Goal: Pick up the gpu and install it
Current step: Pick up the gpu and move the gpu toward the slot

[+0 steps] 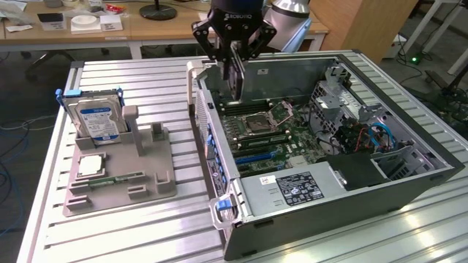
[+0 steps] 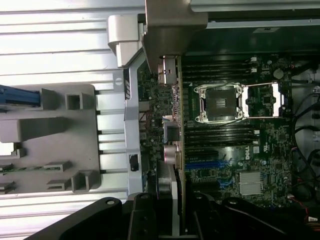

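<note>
One gripper (image 1: pixel 235 55) clamps the gpu (image 1: pixel 235 82) by its top edge; the card hangs upright above the motherboard (image 1: pixel 292 131) of the open case (image 1: pixel 431 137), toward the exterior view's left.

**Exterior view.** I look from high up and some way back, obliquely down over the slatted table (image 1: pixel 146 235). The open computer case (image 1: pixel 307 68) is at the exterior view's right and the grey parts holder (image 1: pixel 139 170) at its left.

**Wrist view.** I look straight down from close by, past the gripper (image 2: pixel 172 222) and along the gpu (image 2: pixel 171 145) it holds, into the case.

**Shared by both views.** The motherboard (image 1: pixel 281 137), its CPU socket (image 2: pixel 220 102), one case wall and part of the holder.
</note>
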Tool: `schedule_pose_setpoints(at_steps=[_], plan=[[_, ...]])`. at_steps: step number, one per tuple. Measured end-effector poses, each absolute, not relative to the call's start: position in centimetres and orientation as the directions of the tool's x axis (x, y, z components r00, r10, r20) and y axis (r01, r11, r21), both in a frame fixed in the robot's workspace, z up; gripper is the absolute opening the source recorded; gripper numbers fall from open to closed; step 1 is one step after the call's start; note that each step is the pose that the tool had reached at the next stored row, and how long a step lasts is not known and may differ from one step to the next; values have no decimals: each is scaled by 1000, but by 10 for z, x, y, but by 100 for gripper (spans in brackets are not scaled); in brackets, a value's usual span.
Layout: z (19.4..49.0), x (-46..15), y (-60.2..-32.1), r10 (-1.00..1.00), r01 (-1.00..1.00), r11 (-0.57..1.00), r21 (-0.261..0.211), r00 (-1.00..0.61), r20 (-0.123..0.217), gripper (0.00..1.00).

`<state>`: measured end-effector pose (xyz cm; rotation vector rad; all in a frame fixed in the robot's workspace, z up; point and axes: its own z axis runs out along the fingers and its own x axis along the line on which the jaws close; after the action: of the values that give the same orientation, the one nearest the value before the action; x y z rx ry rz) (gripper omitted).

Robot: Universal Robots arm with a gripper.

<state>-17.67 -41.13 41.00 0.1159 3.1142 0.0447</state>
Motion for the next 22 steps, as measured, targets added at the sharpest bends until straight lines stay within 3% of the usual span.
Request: schedule_pose_setpoints(at_steps=[22], plan=[[410,-135,-411,42,41,999,30,-999,-24,29]])
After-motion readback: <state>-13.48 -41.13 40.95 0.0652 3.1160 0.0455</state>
